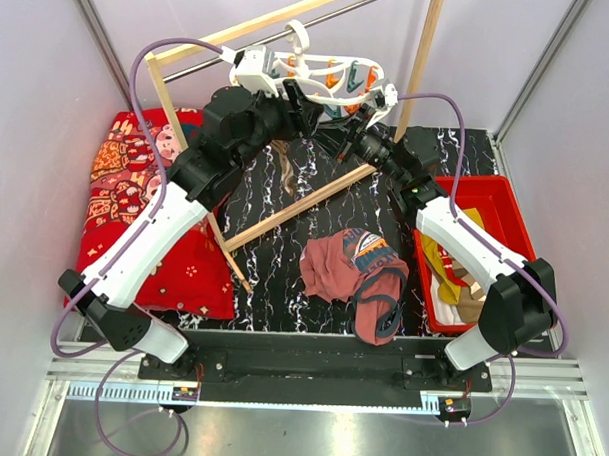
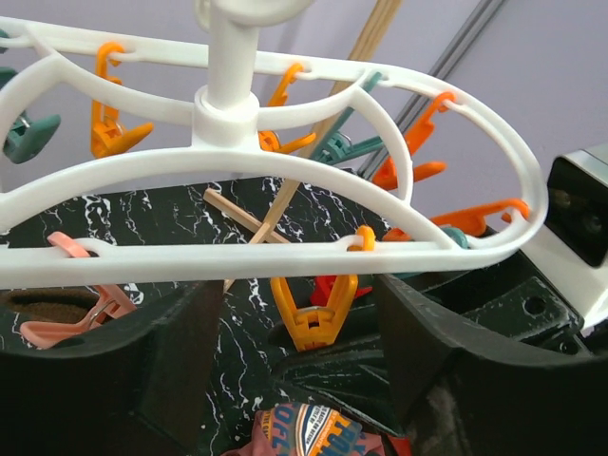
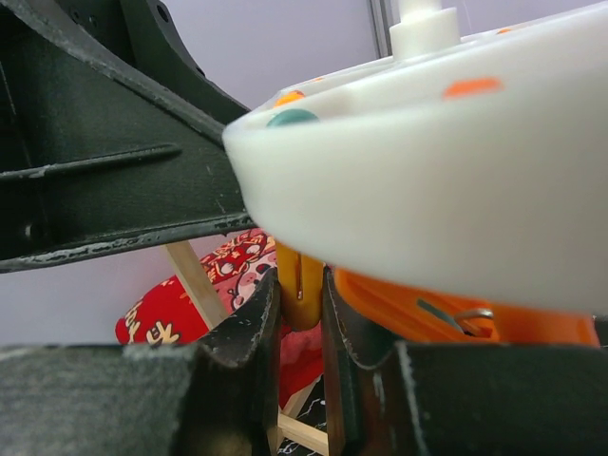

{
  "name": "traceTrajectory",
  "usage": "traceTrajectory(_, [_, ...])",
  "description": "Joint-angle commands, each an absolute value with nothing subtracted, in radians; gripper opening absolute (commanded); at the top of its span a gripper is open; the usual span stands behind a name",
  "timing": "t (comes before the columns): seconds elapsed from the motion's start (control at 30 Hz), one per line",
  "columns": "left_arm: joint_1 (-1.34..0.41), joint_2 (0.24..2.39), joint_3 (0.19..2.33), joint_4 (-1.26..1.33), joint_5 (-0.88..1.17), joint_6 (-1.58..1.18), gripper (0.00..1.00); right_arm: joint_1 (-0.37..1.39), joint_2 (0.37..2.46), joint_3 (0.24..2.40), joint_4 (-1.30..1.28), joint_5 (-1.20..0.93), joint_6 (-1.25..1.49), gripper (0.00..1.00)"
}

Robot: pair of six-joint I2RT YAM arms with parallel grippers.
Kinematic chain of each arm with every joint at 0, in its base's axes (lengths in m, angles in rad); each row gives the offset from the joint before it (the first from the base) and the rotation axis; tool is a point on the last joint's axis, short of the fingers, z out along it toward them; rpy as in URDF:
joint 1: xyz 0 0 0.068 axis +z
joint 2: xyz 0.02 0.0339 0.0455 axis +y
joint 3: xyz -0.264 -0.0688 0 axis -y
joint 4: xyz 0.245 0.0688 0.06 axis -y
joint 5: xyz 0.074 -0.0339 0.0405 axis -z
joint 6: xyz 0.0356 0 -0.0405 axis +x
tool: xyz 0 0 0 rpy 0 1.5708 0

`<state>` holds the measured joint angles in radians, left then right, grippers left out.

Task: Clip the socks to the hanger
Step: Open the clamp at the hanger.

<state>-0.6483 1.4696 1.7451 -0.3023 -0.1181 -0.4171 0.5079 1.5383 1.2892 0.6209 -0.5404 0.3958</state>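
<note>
Reaching up to the hanger [image 1: 320, 73] hung on the wooden rack [image 1: 423, 52].
The socks [image 1: 441, 265] are lying together on the black table top; the left gripper [image 2: 294, 332] is gaping empty beneath the hanger while the right gripper [image 3: 299, 299] is squeezing an orange peg [image 3: 302, 266], probably to spread it.

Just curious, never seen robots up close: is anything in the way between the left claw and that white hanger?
Nothing visible. The open left gripper is right at the hanger's white ring, with an orange peg hanging between its fingers.
</note>
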Motion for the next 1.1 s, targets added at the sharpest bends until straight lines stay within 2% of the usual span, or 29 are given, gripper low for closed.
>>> traceTrajectory(0.0, [-0.655,1.474,1.799,-0.27,-0.172,-0.411,0.63,0.505,1.499,1.327,0.632,-0.532,0.373,0.0])
traceTrajectory(0.47, [-0.669,1.494,1.816,-0.284,-0.19,-0.408,0.59,0.506,1.505,1.331,0.623,-0.532,0.367,0.0])
traceTrajectory(0.67, [-0.678,1.488,1.824,-0.282,-0.229,-0.384,0.48,0.514,1.508,1.333,0.609,-0.528,0.353,0.0])
traceTrajectory(0.8, [-0.681,1.491,1.83,-0.284,-0.232,-0.373,0.34,0.515,1.509,1.341,0.592,-0.523,0.347,0.01])
traceTrajectory(1.0, [-0.684,1.488,1.824,-0.281,-0.244,-0.37,0.18,0.515,1.486,1.338,0.517,-0.482,0.337,0.19])
traceTrajectory(1.07, [-0.684,1.486,1.821,-0.282,-0.253,-0.365,0.14,0.517,1.465,1.341,0.444,-0.437,0.337,0.32])
